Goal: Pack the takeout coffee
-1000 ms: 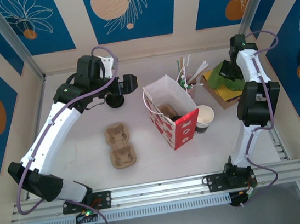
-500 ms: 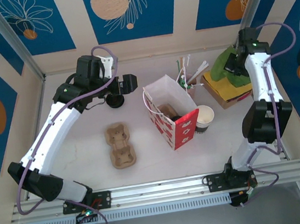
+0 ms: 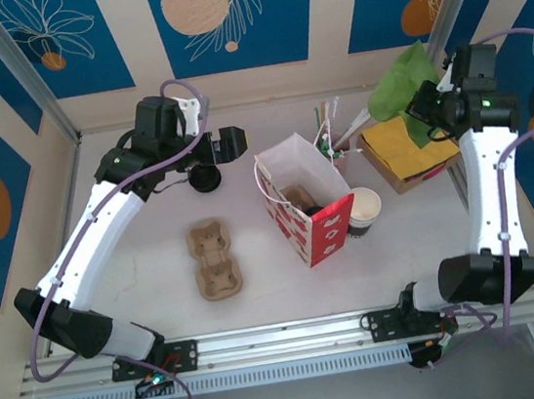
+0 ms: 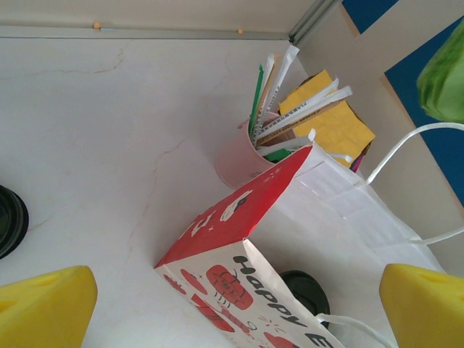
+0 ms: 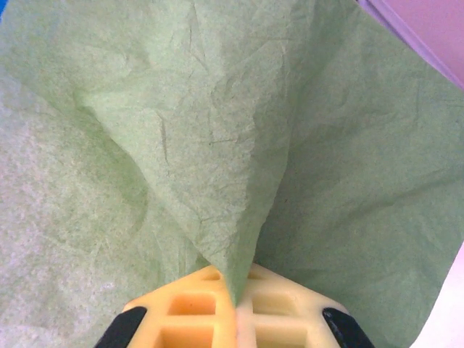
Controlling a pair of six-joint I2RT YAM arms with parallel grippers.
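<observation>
Inside the red-and-white paper bag (image 3: 322, 228) a round black lid shows low against the white inner wall: the takeout coffee (image 4: 308, 290), its cup body hidden. My left gripper (image 3: 228, 143) hangs wide open left of the bag, nothing between its yellow fingers (image 4: 45, 308); in the left wrist view the left gripper (image 4: 233, 308) looks down on the bag (image 4: 239, 210). My right gripper (image 3: 429, 104) is raised at the far right, shut on a green paper sheet (image 3: 399, 84). From the right wrist, the right gripper (image 5: 235, 290) pinches the green sheet's (image 5: 217, 130) fold.
A lidless white-and-brown cup (image 3: 364, 209) stands right of the bag. A pink cup of stirrers (image 3: 335, 154) and a box of yellow napkins (image 3: 408, 149) sit behind it. A loose black lid (image 3: 207, 177) and a cardboard cup carrier (image 3: 214, 258) lie at the left.
The right arm rose and swung right, lifting the green sheet off the napkin box. The left gripper barely shifted and stayed open.
</observation>
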